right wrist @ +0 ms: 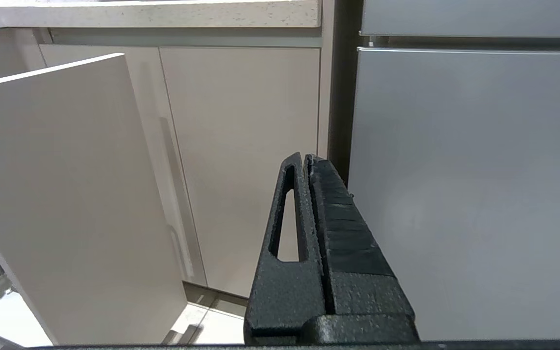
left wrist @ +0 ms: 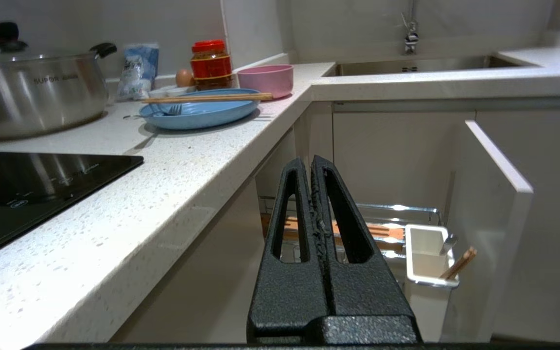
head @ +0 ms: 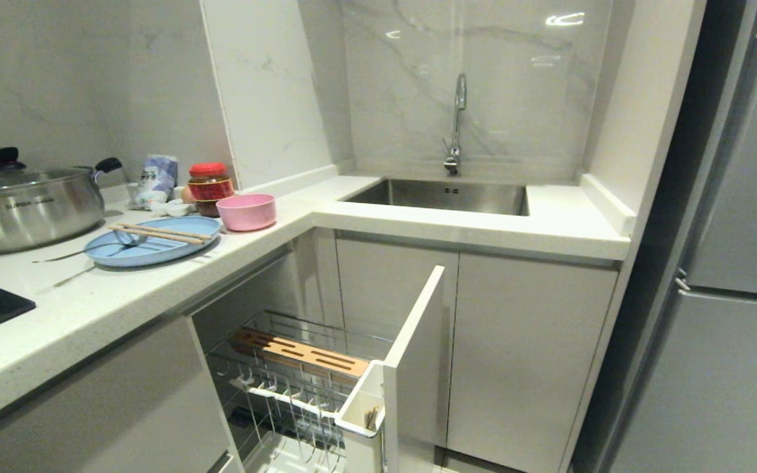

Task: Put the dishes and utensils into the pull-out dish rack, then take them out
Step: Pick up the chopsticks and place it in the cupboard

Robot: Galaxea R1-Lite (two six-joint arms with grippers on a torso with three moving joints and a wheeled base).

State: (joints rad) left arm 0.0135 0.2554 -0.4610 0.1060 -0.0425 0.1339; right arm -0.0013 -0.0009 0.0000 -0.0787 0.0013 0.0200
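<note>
Fingers of the left gripper (left wrist: 311, 163) are pressed shut on nothing, low in front of the cabinets, pointing toward the speckled white stone surface (left wrist: 178, 160); the right gripper (right wrist: 306, 160) is likewise closed and empty, parked facing the cabinet doors beside the grey fridge.

On that surface sit the wide light-blue plate (head: 152, 248), 2 light-brown wooden chopsticks (head: 158, 232) laid across it with a silver metal fork (left wrist: 173, 109), and the deep matte pink bowl (head: 246, 211) just beside the plate. More slim silver cutlery (head: 66, 256) lies near the plate's rim. Below, the chrome wire pull-out dish rack (head: 286, 387) stands open.

Risks, as I judge them: the chrome rack sits under the overhang, so an arm rising from it could catch the surface edge. Lifting the plate with loose chopsticks on top would likely roll them off. Reaching for the bowl could nudge the red-lidded jar (head: 209, 187) close behind.

The left wrist view best shows chopsticks (left wrist: 460, 262) and a metal handle already standing in the white plastic utensil bin (left wrist: 428, 255); the head view gives the rack's slotted wooden board (head: 299, 353) and prongs, but neither arm.
</note>
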